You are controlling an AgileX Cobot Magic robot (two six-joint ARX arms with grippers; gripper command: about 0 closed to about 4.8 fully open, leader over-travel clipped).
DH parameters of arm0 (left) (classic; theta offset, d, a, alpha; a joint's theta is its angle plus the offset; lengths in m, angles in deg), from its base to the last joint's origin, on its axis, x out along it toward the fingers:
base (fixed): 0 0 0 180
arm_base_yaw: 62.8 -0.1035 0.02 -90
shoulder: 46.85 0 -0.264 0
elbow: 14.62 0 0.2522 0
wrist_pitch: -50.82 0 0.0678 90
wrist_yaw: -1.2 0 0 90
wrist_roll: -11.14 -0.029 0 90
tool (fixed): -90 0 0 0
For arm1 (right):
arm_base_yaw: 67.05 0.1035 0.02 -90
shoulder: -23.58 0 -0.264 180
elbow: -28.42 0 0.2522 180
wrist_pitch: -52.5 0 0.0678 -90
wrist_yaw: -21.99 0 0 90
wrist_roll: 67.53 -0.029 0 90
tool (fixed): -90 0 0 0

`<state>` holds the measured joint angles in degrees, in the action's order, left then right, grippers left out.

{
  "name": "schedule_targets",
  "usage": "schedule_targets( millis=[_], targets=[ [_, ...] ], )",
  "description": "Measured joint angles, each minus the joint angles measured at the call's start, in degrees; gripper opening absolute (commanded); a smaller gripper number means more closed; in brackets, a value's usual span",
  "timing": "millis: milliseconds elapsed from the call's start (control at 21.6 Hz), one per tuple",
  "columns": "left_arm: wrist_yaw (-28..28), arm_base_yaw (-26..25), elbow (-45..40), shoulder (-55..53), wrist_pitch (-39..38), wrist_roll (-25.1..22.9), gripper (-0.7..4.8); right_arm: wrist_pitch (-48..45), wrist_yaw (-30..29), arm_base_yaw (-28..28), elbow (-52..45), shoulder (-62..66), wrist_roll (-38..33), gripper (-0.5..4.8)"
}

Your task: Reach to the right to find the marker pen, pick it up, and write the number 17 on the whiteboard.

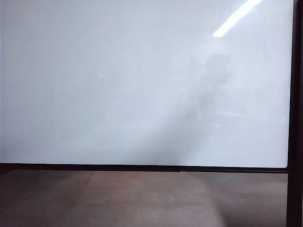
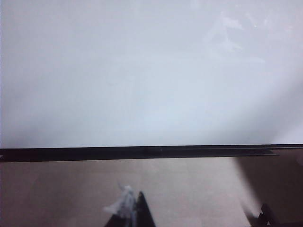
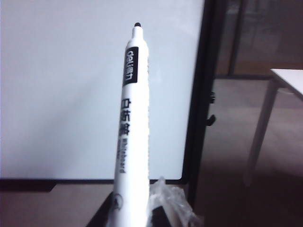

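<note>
My right gripper (image 3: 135, 218) is clamped on the marker pen (image 3: 130, 118), uncapped tip pointing at the whiteboard (image 3: 71, 94) but short of it, so fetching is done. My left gripper (image 2: 199, 222) idles low, its fingers closed together. Farther off, the board looks blank: 17 remains unwritten.

light: dim, hazy | glare: ceiling streak on whiteboard (image 1: 142, 85) | focus: soft | shadow: grey smear right
</note>
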<state>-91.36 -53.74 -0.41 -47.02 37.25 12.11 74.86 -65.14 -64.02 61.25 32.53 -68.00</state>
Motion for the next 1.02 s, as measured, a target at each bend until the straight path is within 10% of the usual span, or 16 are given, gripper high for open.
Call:
schedule_targets(
  millis=[1020],
  targets=[
    [0.00, 0.00, 0.00, -0.02, 0.00, 0.00, -0.05, -12.79, -7.17, -5.86, -18.60, -8.85, -4.13, -0.01]
  ],
)
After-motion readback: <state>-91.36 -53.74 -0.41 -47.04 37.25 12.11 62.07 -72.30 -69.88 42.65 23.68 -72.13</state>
